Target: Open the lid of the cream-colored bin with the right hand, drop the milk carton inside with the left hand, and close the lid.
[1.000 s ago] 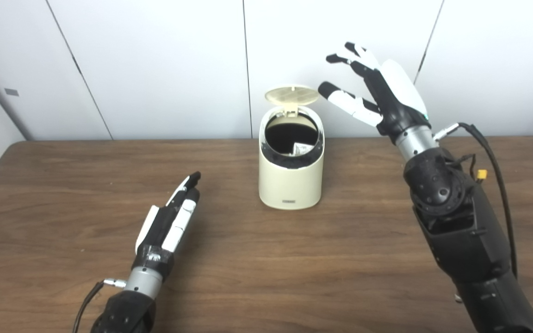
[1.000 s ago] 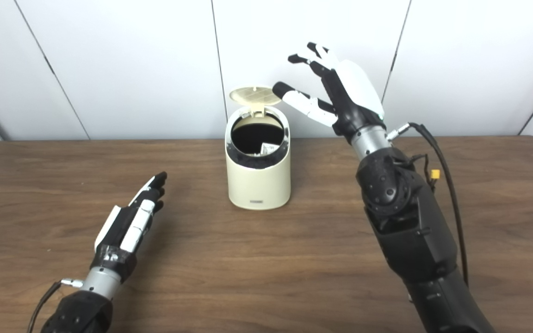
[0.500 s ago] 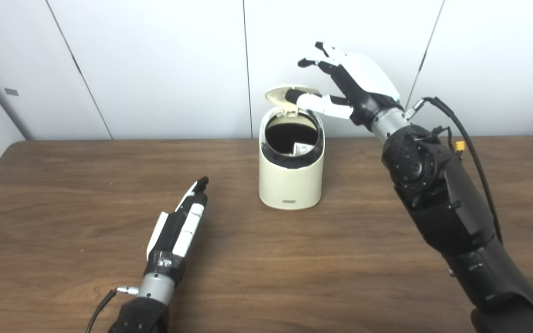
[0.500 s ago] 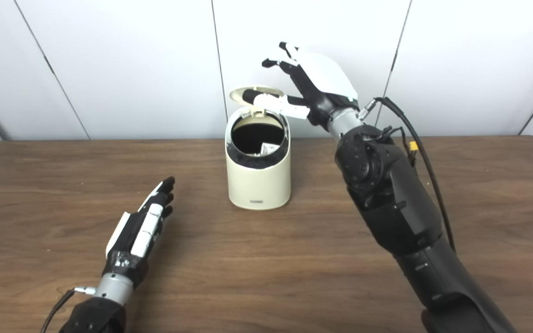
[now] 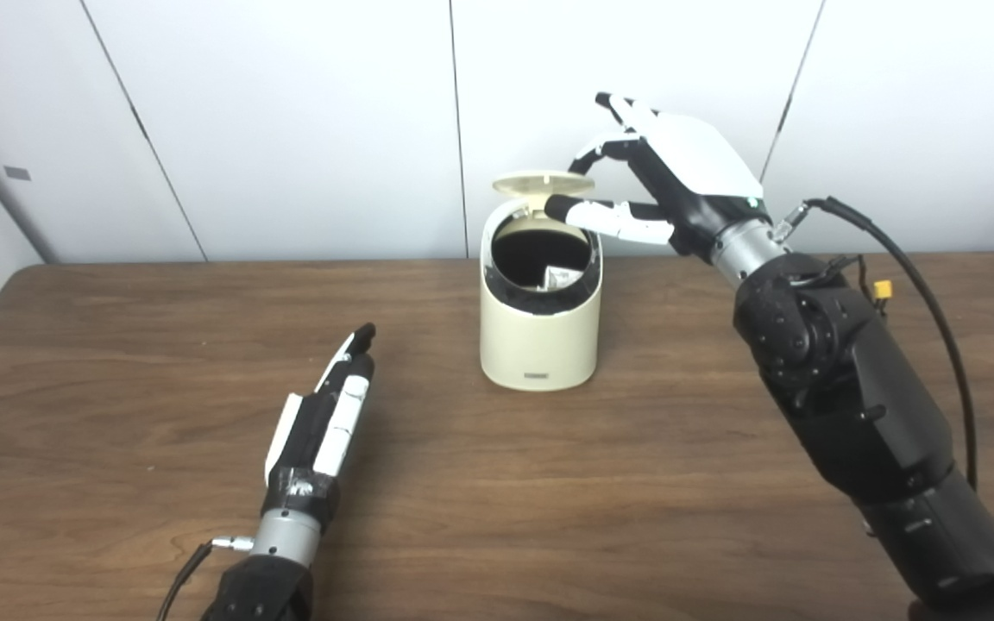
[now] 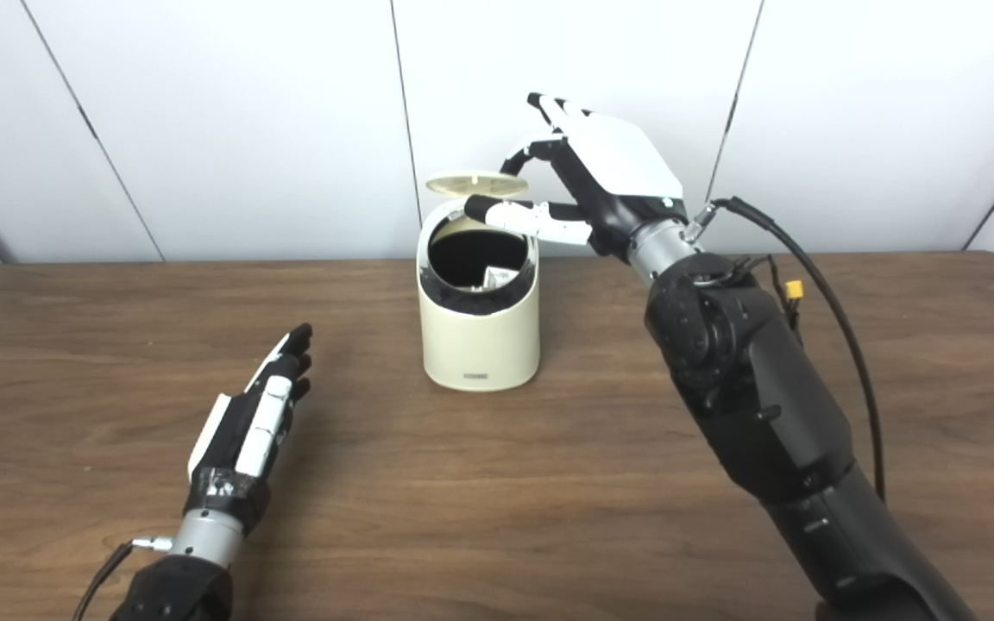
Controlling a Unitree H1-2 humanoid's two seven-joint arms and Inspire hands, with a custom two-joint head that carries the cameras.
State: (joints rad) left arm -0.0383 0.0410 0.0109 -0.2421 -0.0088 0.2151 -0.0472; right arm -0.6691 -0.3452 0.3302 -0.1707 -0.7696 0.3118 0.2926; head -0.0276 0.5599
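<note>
The cream-colored bin stands upright near the far middle of your wooden table, its long axis vertical and its slanted mouth facing the cameras. The milk carton lies inside, low at the mouth's right; only a pale corner shows, so you cannot judge its orientation. The lid sits hinged at the back rim, now tipped slightly forward but still raised clear of the opening.

Your right hand reaches over the bin from the right, fingers curled onto the lid's right edge and thumb extended just beneath it. The right eye view shows the gap between thumb and lid more plainly; the left eye view overlaps them.

Your left hand lies on the table, well apart from the bin, fingers straight, pressed together and holding nothing.

Against the frame half a second back, the lid has tilted further down and the right hand has lowered with it.
</note>
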